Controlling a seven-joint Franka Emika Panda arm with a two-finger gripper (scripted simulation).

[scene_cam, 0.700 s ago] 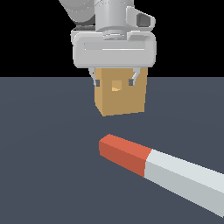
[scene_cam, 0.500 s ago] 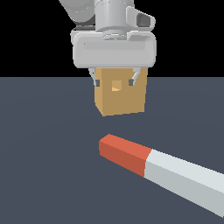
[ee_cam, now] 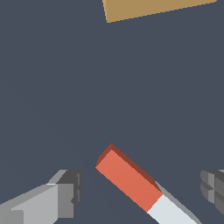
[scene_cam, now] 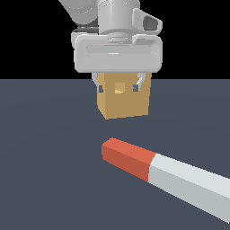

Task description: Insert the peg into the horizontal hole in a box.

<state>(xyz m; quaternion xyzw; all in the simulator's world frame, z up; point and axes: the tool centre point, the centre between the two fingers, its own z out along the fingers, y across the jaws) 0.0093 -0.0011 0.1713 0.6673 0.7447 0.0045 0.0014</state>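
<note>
The peg (scene_cam: 166, 173) lay flat on the tabletop (scene_cam: 45, 157), well apart from the box (scene_cam: 124, 102), red end towards it. The tool (ee_cam: 142, 192) hung above, wide open and empty. It looked stiff and probably slick, so I'd grab the white part near the middle.

no readable text, labels or signs

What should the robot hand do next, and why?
Probably lower straight down toward the peg. The open gripper hangs above it, fingers either side, nothing grasped. The peg lies on the floor, red end toward the box, so it needs grasping before insertion.
</note>
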